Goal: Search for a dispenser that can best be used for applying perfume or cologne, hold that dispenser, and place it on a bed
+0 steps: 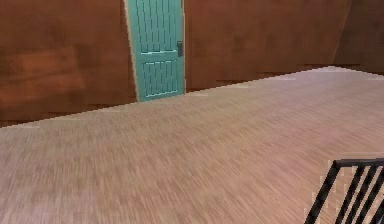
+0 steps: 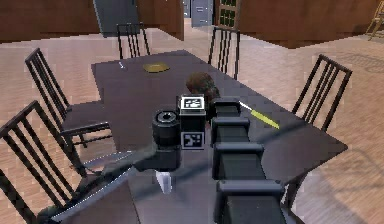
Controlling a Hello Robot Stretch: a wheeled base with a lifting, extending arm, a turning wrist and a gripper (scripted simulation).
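Reaching over the dark table (image 2: pixel 130 100), the arm (image 2: pixel 238 175) ends in the gripper (image 2: pixel 163 158); I cannot tell whether it holds anything. A small whitish thing (image 2: pixel 163 181) stands on the table by it, too small to call the dispenser. Farther out lie a yellow stick (image 2: pixel 262 117), a brown lump (image 2: pixel 203 80) and a yellow plate (image 2: pixel 155 68). Ahead, a teal door (image 1: pixel 158 50) stands in a brown wall (image 1: pixel 60 50).

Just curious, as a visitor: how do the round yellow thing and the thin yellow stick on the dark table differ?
The round thing is a flat, dull-gold disc at the table's far end; the stick is long, thin, brighter yellow, near a side edge. Both lie on the table.
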